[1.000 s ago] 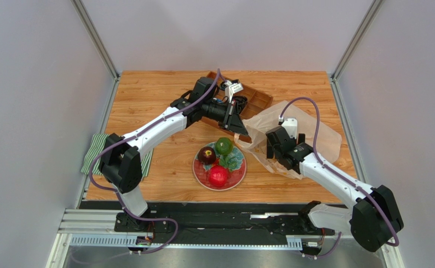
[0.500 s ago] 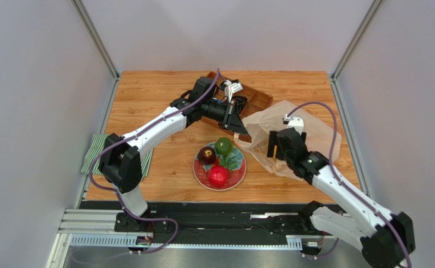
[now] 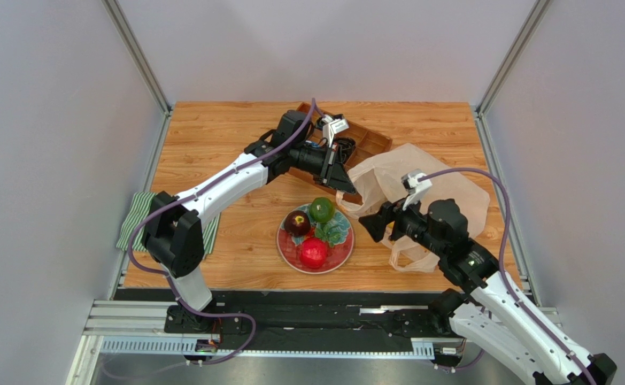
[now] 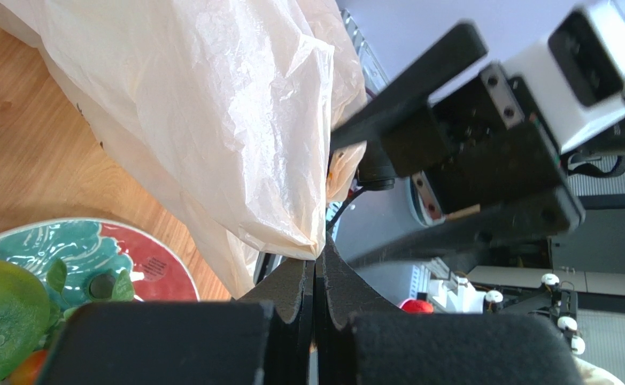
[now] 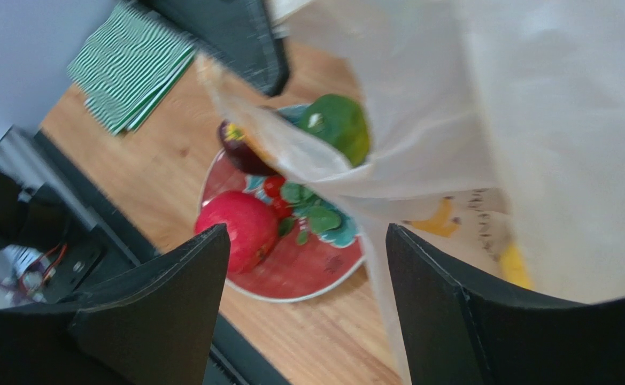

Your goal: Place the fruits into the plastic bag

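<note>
While left gripper (image 4: 317,269) pinches plastic bag (image 3: 420,172) rim, right gripper (image 5: 306,241) spread empty, plate (image 3: 286,252) holding 3 fruits (image 3: 314,253)

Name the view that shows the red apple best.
Top external: the red apple lies whole and unblocked on the plate. Right wrist shows it closer, but blurred and partly hidden. Left wrist shows at most a reddish sliver at the bottom edge, too little to tell.

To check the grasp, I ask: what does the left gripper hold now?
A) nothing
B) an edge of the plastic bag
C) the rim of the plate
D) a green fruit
B: in the left wrist view, the left gripper is closed with a fold of the plastic bag pinched at its tips.
</note>
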`<move>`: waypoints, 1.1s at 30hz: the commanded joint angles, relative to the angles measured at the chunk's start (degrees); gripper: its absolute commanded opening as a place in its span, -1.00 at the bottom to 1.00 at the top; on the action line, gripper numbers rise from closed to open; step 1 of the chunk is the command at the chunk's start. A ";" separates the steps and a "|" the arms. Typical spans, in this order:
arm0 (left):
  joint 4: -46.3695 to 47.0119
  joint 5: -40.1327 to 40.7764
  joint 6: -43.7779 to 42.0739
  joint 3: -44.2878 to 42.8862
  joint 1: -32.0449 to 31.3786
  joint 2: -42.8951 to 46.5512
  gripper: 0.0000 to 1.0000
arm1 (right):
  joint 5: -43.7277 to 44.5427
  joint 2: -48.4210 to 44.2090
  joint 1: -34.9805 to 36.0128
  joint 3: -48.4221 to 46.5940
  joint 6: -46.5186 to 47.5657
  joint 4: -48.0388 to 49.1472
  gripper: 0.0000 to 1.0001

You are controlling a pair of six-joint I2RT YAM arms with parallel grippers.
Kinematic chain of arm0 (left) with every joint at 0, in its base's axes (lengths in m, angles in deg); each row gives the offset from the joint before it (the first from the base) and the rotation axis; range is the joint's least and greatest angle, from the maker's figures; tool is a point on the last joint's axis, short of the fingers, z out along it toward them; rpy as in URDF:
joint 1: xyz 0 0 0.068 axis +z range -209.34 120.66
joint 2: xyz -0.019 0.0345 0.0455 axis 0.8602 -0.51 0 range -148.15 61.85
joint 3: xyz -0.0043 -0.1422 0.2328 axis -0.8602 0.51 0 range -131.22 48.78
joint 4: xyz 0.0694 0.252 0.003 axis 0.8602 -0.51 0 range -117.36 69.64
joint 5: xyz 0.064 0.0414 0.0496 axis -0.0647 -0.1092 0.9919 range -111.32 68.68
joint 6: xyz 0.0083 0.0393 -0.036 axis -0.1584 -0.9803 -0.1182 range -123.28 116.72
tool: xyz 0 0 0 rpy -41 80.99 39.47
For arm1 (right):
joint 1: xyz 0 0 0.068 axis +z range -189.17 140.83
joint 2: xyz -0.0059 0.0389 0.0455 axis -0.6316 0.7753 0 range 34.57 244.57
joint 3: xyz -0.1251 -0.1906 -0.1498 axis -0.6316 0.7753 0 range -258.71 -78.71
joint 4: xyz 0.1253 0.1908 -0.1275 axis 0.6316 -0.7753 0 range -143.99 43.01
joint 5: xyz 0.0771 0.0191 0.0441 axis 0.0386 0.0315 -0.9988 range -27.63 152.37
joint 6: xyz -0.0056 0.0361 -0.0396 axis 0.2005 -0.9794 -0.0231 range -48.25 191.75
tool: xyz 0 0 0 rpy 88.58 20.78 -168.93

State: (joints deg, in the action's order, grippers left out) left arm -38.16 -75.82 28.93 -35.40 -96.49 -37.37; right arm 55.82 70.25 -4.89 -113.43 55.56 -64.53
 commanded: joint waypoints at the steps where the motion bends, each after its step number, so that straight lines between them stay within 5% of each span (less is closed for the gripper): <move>1: 0.84 -0.26 -1.00 -2.39 -0.03 1.84 -1.00 | -8.31 2.72 7.78 -0.52 0.37 5.58 0.50; 10: 0.58 -0.34 -1.18 -2.57 -0.03 2.01 -1.00 | 6.46 16.51 28.19 -4.48 -2.00 7.78 0.54; 20: 0.40 -0.34 -1.27 -2.65 -0.03 2.36 -1.00 | 26.84 31.73 33.39 -10.01 -19.12 6.38 0.65; 33: 0.49 -0.26 -1.27 -2.65 -0.03 2.54 -1.00 | 28.96 38.50 33.83 -12.13 -26.35 4.27 0.71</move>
State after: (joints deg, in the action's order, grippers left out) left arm -38.23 -75.82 28.89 -35.40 -96.49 -37.37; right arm 81.66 108.11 28.42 -123.46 32.74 -60.53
